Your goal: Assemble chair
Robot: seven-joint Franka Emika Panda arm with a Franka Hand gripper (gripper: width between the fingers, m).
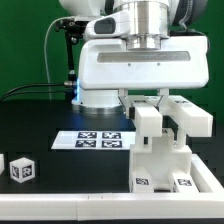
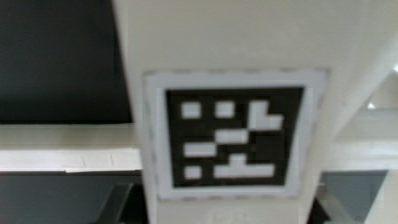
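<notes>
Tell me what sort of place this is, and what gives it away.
Most likely a robotics lab bench: a white robot arm stands over a black table, the marker board lies flat on it, and the white chair parts carry printed tags. A green backdrop hangs behind.

The exterior view faces me low across the table [image 1: 40, 125]; my wrist view hugs the chair part [image 2: 214, 40] both share.

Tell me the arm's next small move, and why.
Probably ease the white bar straight down into the chair block beneath it. The gripper seems clamped on the bar, which lies level directly over the block and fills the wrist view. Whether it is fully seated cannot be told, so a slow press looks sensible.
</notes>
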